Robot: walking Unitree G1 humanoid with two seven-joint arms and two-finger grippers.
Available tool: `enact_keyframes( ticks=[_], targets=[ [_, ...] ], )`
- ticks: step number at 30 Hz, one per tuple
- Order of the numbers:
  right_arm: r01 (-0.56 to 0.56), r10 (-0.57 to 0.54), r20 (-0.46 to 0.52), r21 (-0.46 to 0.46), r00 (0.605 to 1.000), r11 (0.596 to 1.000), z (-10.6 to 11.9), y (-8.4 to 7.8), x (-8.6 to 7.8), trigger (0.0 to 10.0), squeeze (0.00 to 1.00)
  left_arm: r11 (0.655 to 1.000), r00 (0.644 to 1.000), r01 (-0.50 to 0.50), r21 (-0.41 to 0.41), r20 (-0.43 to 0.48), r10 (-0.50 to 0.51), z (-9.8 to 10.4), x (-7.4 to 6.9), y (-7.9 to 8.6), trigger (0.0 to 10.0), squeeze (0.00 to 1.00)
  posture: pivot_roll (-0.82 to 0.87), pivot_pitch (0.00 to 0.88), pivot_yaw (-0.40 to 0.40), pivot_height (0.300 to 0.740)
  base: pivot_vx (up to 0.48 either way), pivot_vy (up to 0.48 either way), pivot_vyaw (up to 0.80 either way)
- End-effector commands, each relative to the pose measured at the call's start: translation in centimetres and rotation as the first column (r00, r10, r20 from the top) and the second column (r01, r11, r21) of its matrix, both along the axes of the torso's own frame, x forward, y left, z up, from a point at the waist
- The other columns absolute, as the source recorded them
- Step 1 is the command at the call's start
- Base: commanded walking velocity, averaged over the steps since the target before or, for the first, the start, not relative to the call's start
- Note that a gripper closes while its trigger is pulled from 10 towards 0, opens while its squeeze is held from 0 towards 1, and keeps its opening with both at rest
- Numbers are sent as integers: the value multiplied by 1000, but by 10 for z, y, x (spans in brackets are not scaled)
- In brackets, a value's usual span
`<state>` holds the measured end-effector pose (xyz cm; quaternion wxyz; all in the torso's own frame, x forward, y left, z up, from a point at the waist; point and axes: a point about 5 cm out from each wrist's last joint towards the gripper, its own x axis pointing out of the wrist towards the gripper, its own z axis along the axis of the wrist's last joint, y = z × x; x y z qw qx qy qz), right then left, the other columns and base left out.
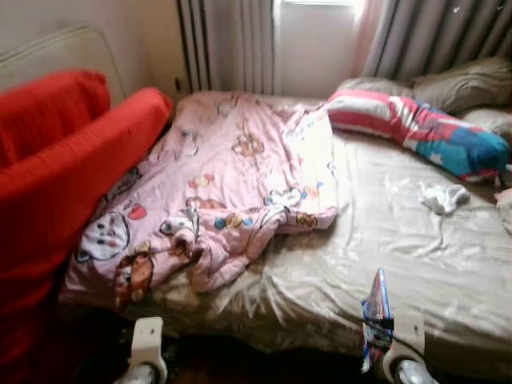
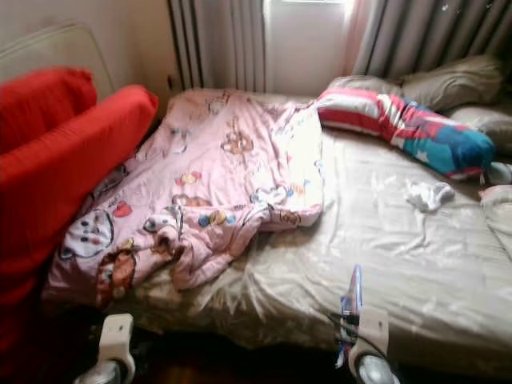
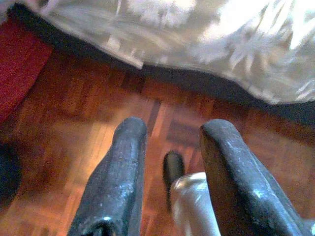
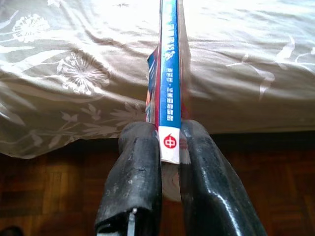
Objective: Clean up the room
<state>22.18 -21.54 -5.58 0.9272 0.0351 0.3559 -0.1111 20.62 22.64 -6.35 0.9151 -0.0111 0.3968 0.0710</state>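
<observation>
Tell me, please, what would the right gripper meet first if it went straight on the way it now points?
Probably the beige bedsheet at the bed's near edge; the book held in the right gripper would touch it first, though depth is unclear.

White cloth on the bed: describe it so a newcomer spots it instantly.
Start at the bed with its beige patterned sheet, then look toward the right side, just below the striped red, white and blue pillow. The small crumpled white cloth lies alone on bare sheet, far smaller and plainer than the pink cartoon quilt.
</observation>
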Motion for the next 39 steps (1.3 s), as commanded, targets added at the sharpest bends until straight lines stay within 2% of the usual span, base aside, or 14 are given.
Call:
enact_keyframes(
  ticks=[1, 18, 32, 39],
  targets=[
    [10, -10, 42, -7, 999, 1000, 5, -4, 4, 10000, 0, 1000, 1000, 24, 0, 10, -24, 2, 5, -5, 10000, 0, 14, 0, -17, 740, 0, -401, 0],
    [1, -1, 43, -14, 999, 1000, 3, -4, 2, 10000, 0, 1000, 1000, 25, -1, 4, -25, 0, 1, -3, 10000, 0, 6, 0, -19, 740, 0, -402, 0],
    [4, -3, 50, -14, 999, 1000, 6, -4, 6, 10000, 0, 1000, 1000, 30, -2, 4, -30, 0, 1, -6, 10000, 0, 2, 0, -15, 740, 0, -399, 0],
    [7, -6, 50, -14, 999, 1000, 6, -4, 6, 10000, 0, 1000, 1000, 15, -11, 13, -15, 0, 2, -6, 10000, 0, 3, 0, -18, 740, 0, 0, 0]
  ],
)
